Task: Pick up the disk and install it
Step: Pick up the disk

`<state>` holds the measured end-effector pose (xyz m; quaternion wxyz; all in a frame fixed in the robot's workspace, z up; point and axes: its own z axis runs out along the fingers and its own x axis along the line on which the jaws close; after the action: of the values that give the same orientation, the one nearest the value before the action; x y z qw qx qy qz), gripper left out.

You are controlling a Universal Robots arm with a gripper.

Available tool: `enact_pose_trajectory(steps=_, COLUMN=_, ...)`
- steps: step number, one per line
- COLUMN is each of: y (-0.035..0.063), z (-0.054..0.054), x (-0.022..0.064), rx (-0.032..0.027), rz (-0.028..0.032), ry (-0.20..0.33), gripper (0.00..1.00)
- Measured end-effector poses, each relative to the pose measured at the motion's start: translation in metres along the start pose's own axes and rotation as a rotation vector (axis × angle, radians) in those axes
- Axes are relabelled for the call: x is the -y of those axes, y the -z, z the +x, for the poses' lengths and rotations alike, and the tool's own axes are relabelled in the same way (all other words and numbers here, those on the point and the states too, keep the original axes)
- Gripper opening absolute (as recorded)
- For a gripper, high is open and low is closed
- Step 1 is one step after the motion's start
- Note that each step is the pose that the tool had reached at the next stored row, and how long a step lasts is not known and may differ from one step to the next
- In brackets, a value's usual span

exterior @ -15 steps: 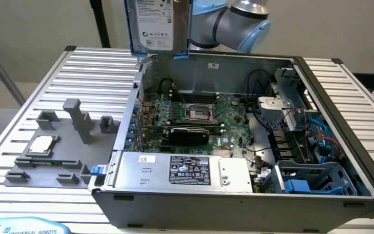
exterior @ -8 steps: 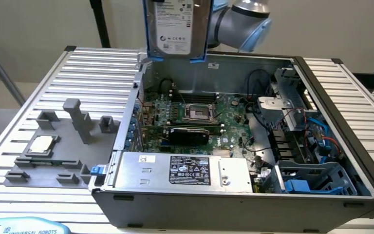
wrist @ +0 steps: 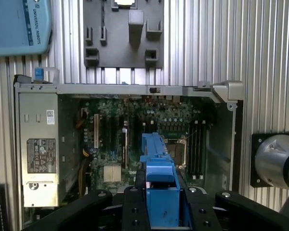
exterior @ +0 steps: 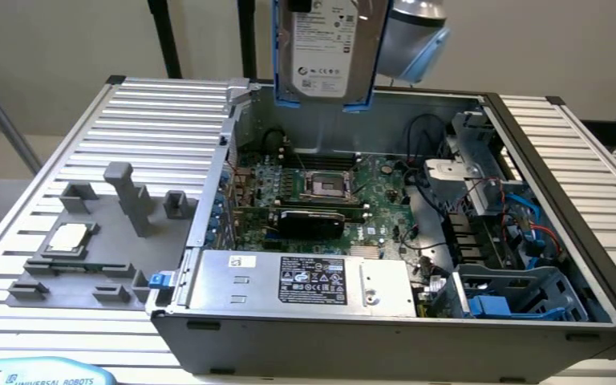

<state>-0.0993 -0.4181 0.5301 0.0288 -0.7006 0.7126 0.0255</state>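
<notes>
Claw [wrist: 161,195] clamps disk [exterior: 324,48] upright abv PC chassis [exterior: 394,337].

The gripper [wrist: 161,208] clamps the blue-framed disk [wrist: 157,154] edge-on over the open computer case [wrist: 135,89], its motherboard [wrist: 111,120] showing below.

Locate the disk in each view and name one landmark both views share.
Exterior view: the disk hangs upright at top centre, label facing the camera, above the open computer case.
Wrist view: the disk shows edge-on, its blue carrier clamped in the gripper, over the motherboard.
Shared landmark: the silver power supply with the black label.
</notes>
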Motion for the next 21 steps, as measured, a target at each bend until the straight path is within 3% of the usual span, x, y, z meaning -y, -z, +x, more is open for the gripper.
enact_pose_trajectory(steps=17, y=-0.0055, z=0.021, x=0.0776, rx=-0.0001, rz=-0.0001, ry=0.0, gripper=0.33)
enact_pose_trajectory(steps=21, y=-0.0075, z=0.03, x=0.0912, rx=-0.0001, rz=-0.0001, ry=0.0, gripper=0.33)
